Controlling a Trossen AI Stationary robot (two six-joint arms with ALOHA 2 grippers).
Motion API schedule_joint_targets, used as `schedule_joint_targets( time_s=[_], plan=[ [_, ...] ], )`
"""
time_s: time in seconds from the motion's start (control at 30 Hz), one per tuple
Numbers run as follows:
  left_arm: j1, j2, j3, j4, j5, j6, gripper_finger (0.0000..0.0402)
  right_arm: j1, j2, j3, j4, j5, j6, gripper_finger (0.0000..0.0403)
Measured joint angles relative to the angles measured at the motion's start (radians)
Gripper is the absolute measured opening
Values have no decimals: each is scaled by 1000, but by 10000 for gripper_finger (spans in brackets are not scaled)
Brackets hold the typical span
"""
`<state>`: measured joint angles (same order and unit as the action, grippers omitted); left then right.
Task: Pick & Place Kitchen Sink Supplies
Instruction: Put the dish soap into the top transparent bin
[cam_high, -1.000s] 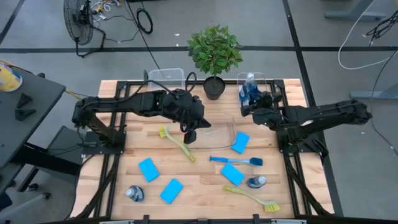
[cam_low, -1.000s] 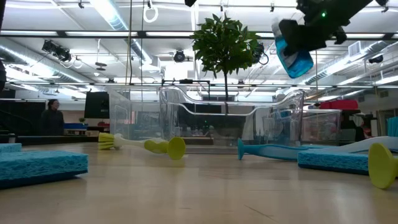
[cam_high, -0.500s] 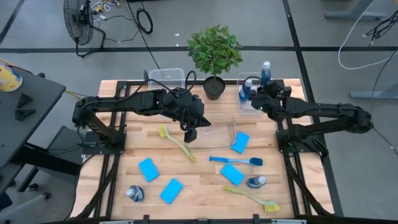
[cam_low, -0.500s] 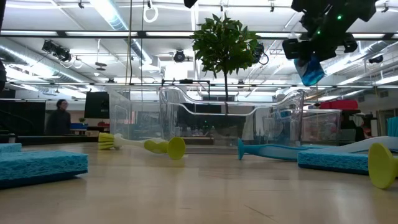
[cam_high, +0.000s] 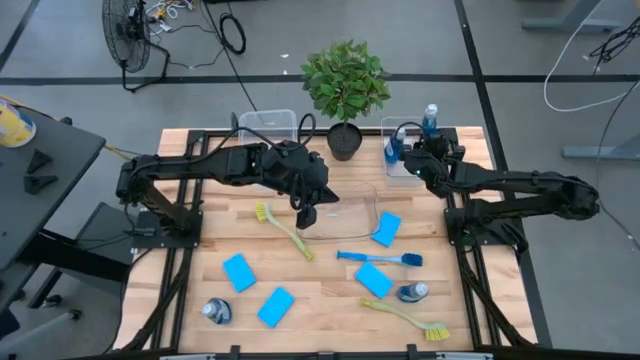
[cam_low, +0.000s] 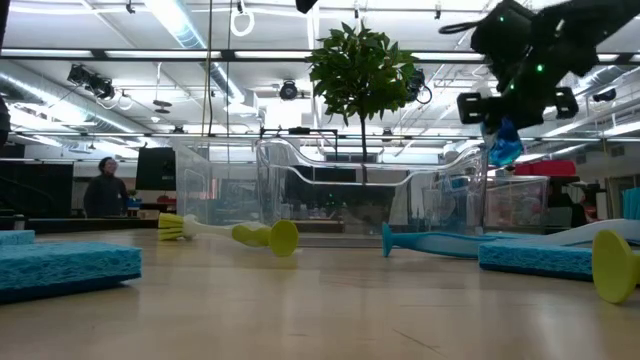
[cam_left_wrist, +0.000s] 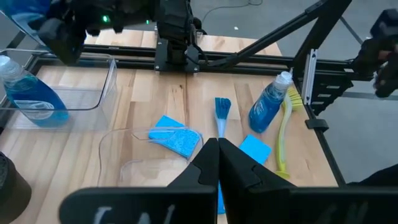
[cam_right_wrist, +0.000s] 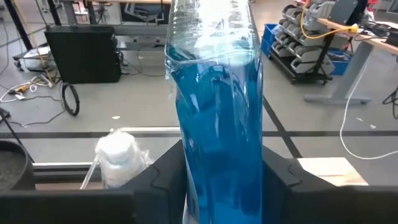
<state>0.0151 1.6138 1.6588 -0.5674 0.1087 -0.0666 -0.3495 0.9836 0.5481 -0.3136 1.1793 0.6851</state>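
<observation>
My right gripper (cam_high: 426, 143) holds a clear bottle of blue liquid (cam_high: 430, 118) over the clear bin (cam_high: 404, 165) at the back right. A second bottle (cam_high: 393, 150) stands in that bin. My left gripper (cam_high: 304, 216) hangs shut and holds nothing above the middle clear bin (cam_high: 350, 205). Flat on the table lie blue sponges (cam_high: 240, 271) (cam_high: 276, 306) (cam_high: 386, 228), two yellow-green brushes (cam_high: 284, 230) (cam_high: 408, 318), a blue brush (cam_high: 380, 258) and two more bottles (cam_high: 217, 311) (cam_high: 412, 292). My right gripper pinches the bottle's body (cam_right_wrist: 214, 155) between its two fingers (cam_right_wrist: 163, 180), one on each side. The fingers come nearly level, slanting a little down. The bottle is lifted clear, above the back right bin (cam_low: 465, 190), with its white cap (cam_high: 430, 106) toward the table's far edge.
A green potted plant (cam_high: 345, 85) stands at the back middle, between the back left clear bin (cam_high: 268, 124) and the back right one. Black frame rails run along the table's left and right sides. A person (cam_low: 103, 190) stands in the room behind.
My right gripper has swung toward the table's far right corner and sunk, turning as it went. The bottle has gone with it, from over the left part of the back right bin to over that bin's far right part, still clear of everything.
</observation>
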Motion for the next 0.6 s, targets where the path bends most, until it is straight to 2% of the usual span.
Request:
schedule_joint_targets(
  time_s=[0.37,0.5,0.6],
  plan=[
    [0,0,0,0,-11,7,3,-72,0,-233,488,2,-185,137],
    [0,0,0,0,-12,4,7,-107,0,-288,687,-81,-296,137],
    [0,0,0,0,-12,3,5,-138,0,-301,770,-150,-386,137]
  ],
)
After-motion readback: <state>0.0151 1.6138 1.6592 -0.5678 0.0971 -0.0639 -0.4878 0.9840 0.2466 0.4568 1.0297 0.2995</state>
